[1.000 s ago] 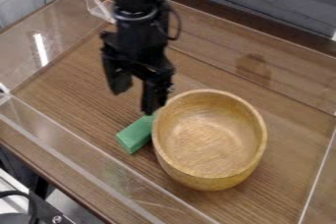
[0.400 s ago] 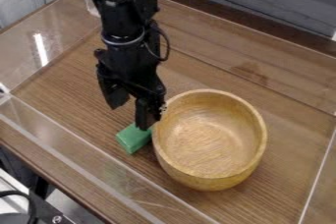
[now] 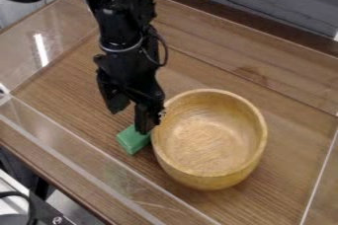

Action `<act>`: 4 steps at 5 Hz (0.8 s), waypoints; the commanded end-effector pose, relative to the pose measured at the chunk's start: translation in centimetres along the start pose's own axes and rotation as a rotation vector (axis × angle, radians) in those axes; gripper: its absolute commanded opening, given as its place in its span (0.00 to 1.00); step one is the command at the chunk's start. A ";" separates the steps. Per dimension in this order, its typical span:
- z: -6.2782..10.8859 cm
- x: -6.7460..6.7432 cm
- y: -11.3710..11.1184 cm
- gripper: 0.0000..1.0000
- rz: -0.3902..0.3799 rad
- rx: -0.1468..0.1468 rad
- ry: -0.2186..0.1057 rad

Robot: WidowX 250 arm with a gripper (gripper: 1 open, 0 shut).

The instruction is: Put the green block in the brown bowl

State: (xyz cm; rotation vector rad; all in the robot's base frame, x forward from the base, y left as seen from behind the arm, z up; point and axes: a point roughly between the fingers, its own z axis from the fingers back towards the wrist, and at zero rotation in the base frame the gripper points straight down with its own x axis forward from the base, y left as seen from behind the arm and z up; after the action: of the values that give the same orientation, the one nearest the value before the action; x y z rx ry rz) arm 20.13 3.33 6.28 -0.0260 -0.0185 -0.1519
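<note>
Gripper (image 3: 132, 113) fingers stand spread wide, pointing down over the green block (image 3: 133, 138), with 1 finger on each side of the gap; whether either finger touches the block cannot be told from this view. The block lies flat on the wooden table (image 3: 66, 86), just beside the brown bowl (image 3: 211, 139), outside its rim on the side nearer the table's left edge in the view. Part of the block is hidden beneath the gripper. The bowl sits upright on the table, its pale, grained inside open to the camera. The black robot arm (image 3: 122, 27) comes down from the top left of the view. Black cable (image 3: 19, 195) and a grey device part (image 3: 46, 212) show at the lower left corner, beyond the table's edge.
</note>
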 end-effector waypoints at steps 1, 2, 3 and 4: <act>-0.2 0.2 0.0 1.00 0.002 -0.001 -0.018; -0.4 0.2 -0.1 1.00 0.003 -0.007 -0.019; -0.7 0.2 -0.2 1.00 0.003 -0.012 -0.022; -1.0 0.3 -0.2 1.00 0.003 -0.017 -0.025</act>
State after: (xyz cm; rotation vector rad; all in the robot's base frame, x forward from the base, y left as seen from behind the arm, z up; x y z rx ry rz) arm 19.93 2.98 4.88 -0.0486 -0.0158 -0.1514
